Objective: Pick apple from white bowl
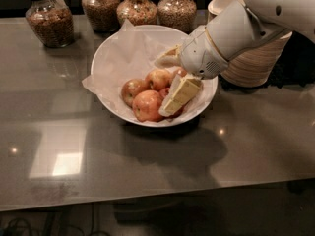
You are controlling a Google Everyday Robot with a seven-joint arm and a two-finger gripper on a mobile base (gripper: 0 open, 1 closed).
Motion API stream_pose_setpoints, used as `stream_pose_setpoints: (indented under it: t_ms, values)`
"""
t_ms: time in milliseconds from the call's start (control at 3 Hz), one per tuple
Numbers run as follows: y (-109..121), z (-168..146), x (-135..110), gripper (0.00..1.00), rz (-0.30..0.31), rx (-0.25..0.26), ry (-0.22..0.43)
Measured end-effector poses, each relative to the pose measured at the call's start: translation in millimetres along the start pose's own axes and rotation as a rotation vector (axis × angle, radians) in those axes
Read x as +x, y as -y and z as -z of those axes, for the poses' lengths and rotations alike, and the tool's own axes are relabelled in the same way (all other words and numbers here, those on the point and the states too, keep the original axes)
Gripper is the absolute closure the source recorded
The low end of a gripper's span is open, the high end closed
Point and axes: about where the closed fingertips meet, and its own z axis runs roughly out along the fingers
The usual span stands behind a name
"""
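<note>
The hand (164, 86) is open wide in the bowl (113, 58). The round apple (145, 105) sits beside its lower finger; I cannot tell which way the stem points.

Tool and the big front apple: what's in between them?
Nothing shows between them in the camera view. The tool, open inside the white bowl, has its lower finger right beside the apple, on its right side.

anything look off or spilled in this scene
Nothing spilled or damaged. The paper lining pokes over the white bowl's left rim, and the open hand sits inside the bowl over the apples.
</note>
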Motion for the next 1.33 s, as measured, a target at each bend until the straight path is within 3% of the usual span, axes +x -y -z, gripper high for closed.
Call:
stream_pose_setpoints:
  t_ms: [333, 667, 1000, 1333]
  values:
    - [0, 0, 1, 0.26, 0.000, 0.000, 0.000]
    - [-3, -3, -1, 0.35, 0.004, -0.011, 0.005]
    - [-11, -12, -8, 0.41, 0.018, -0.043, 0.019]
    - [-19, -19, -17, 0.41, 0.037, -0.076, 0.031]
